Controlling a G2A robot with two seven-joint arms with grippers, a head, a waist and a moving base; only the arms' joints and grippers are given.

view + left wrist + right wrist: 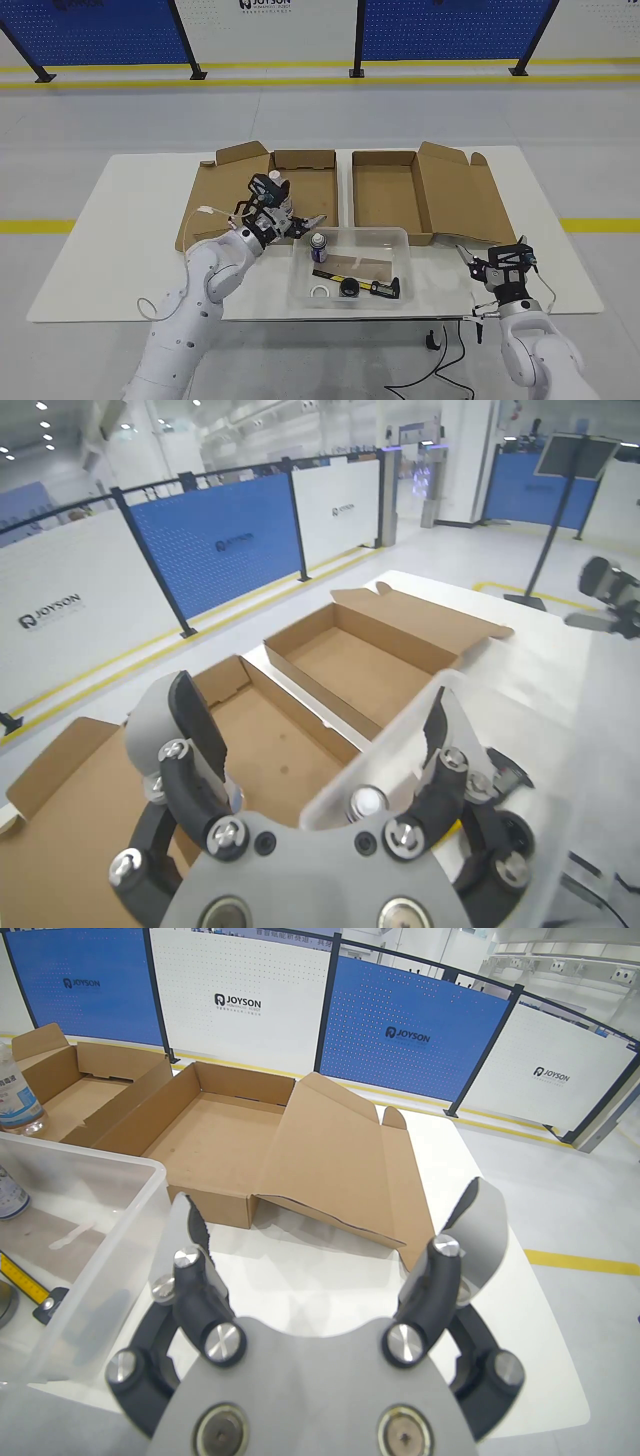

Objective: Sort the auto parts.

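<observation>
Left gripper (pixel 312 700) spread open and empty over a corner of the clear plastic bin (pixel 380 231). Right gripper (pixel 330 1193) also open, beside the bin. Inside stand a small blue-labelled bottle (pixel 319 246) and a yellow ruler (pixel 328 276).

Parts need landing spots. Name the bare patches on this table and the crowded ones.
Bare: the right cardboard box floor; the table left of the left cardboard box; the strip between clear bin and right gripper. Crowded: the bin, holding a bottle and caliper, with the left gripper, jaws open, over its rear corner.
</observation>
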